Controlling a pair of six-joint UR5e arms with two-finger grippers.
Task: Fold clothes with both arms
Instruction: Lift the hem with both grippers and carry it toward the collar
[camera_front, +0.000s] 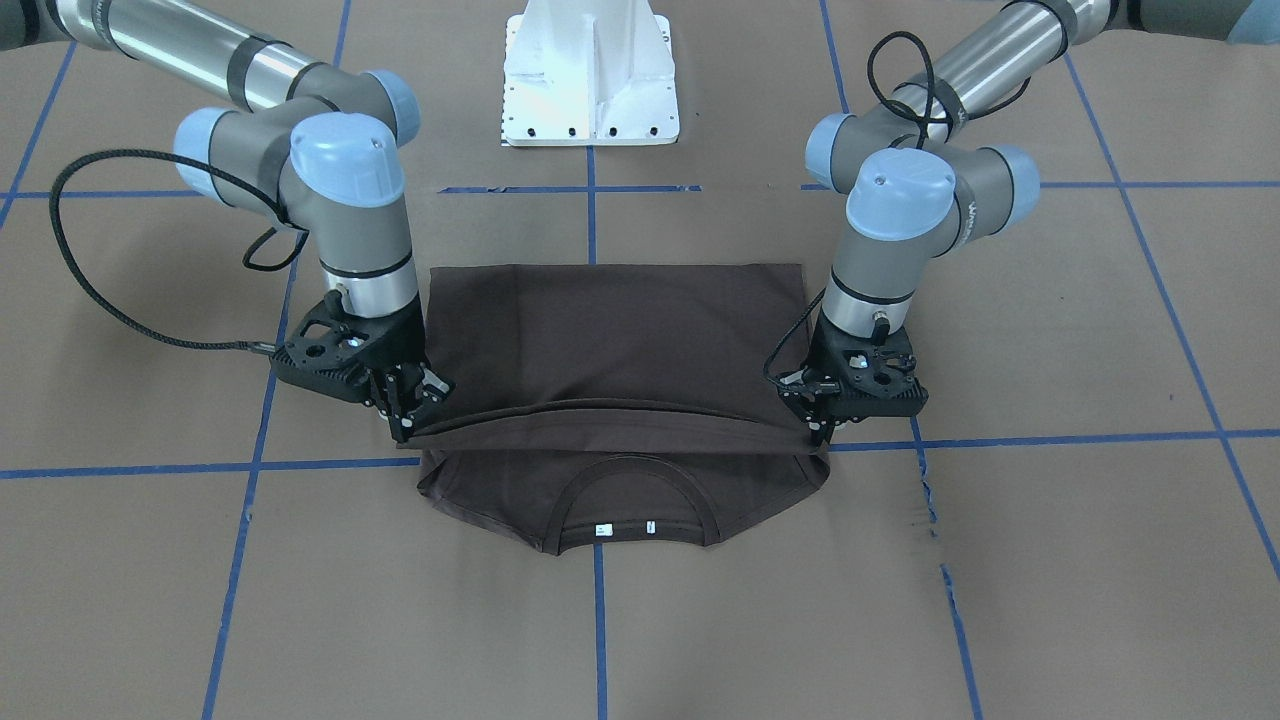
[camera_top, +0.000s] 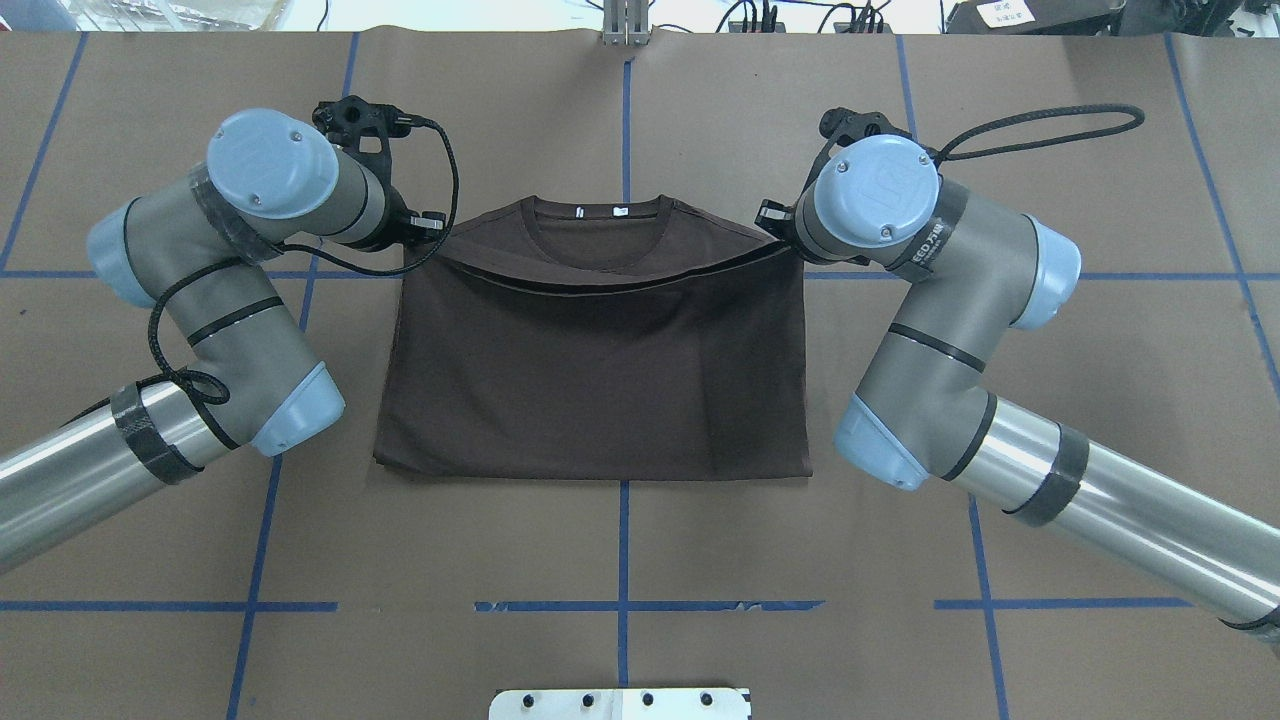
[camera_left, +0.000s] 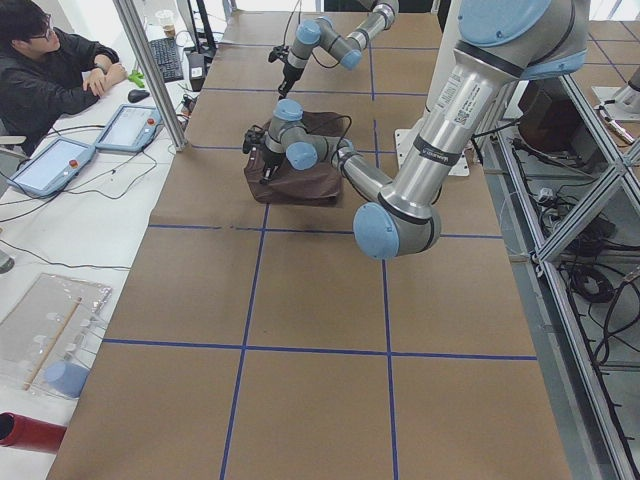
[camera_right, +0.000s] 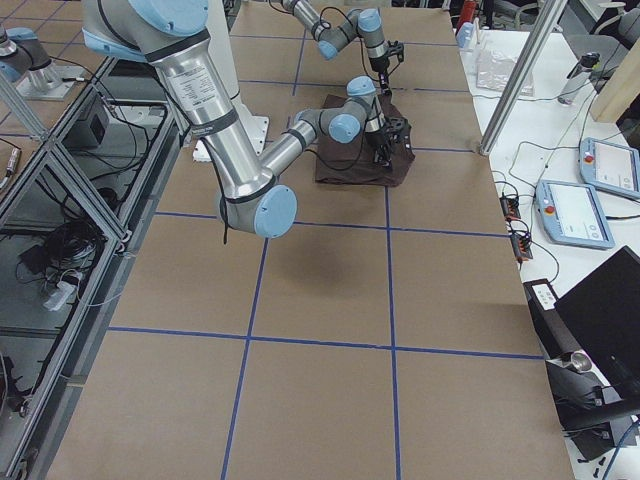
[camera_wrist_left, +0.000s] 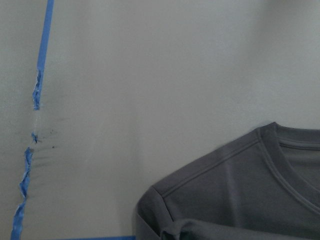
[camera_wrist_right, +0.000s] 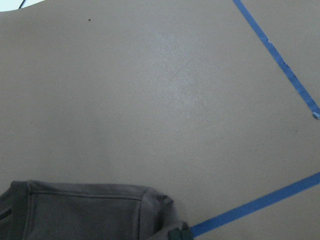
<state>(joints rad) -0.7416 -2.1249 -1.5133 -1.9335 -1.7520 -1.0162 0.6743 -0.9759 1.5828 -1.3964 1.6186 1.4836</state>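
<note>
Two robot grippers holding the hem of a brown T-shirt over its upper half, mid-fold.

The left gripper (camera_front: 822, 428) and the right gripper (camera_front: 408, 418) are each seen clamped on one end of the raised hem of the dark brown T-shirt (camera_front: 610, 340). The hem is held just above the shoulders and sags slightly between them. The collar (camera_front: 640, 500) and white neck tags (camera_front: 603, 530) are uncovered beyond the held edge, toward the table (camera_front: 1050, 560) edge far from the robot. The shirt is laid at the table's middle, with its doubled fold line toward the robot's edge. The step in hand is judged to be the bottom-to-top fold, nearly done. Next, the hem would need to be lowered evenly onto the shoulders and released by both grippers together.
</note>
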